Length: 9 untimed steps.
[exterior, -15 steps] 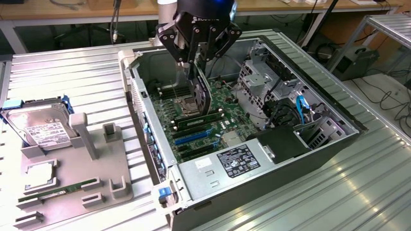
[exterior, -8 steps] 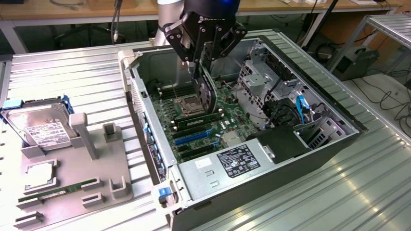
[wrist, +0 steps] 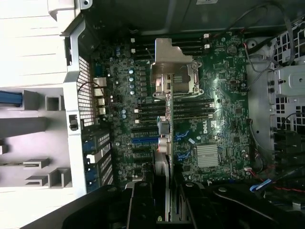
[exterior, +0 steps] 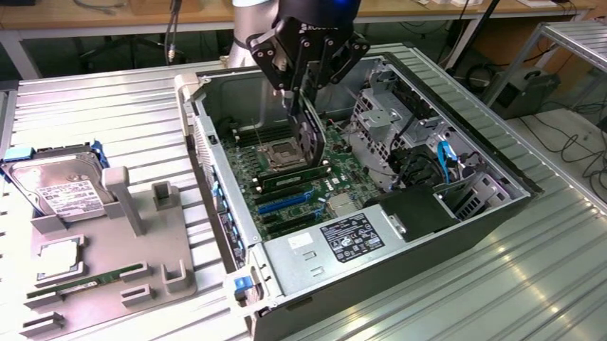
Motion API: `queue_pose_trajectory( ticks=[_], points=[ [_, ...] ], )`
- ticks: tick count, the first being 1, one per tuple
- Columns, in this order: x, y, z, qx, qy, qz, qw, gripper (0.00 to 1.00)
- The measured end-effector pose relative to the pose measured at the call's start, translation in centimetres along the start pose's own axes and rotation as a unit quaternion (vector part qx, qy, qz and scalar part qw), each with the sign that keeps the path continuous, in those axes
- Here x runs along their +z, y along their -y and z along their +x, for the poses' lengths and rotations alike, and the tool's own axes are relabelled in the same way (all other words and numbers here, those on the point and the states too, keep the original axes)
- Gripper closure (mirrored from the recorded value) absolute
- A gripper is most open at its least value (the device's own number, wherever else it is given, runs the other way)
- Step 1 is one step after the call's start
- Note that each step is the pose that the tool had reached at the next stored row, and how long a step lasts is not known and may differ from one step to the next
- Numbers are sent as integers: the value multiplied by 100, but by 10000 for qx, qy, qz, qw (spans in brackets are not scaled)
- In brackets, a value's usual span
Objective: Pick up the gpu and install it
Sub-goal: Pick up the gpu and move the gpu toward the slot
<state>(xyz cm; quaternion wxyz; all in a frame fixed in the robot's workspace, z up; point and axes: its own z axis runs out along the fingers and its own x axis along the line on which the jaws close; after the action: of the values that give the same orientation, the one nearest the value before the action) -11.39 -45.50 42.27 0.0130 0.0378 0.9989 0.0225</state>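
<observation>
Counter (exterior: 114, 99), near side: grey holder (exterior: 142, 256) with hard drive (exterior: 62, 192) and RAM stick (exterior: 90, 280).

Open computer case (exterior: 455, 234): motherboard (exterior: 284, 192) exposed, blue slots (exterior: 284, 202) vacant.

Gpu (exterior: 308, 138) (wrist: 165, 143): pickup done, seating judged outstanding. It hangs edge-down over the motherboard; contact cannot be told.

End effector (exterior: 303, 85) (wrist: 164, 200): pinching the gpu's upper end, fingers pointing down.

Arm: vertical, above the case's far half.

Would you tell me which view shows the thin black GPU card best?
The exterior view: the thin black GPU card hangs upright in the tool, its side visible. The wrist view sees it edge-on, a thin strip.
</observation>
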Motion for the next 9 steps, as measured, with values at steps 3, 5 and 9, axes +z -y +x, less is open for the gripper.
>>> queue_pose_trajectory(
  ticks=[3, 5, 9],
  points=[
    [1, -2, -30, 0, 0, 0, 10000, 74],
    [2, -3, -45, 0, 0, 0, 10000, 74],
    [3, -6, -73, 0, 0, 0, 10000, 74]
  ],
)
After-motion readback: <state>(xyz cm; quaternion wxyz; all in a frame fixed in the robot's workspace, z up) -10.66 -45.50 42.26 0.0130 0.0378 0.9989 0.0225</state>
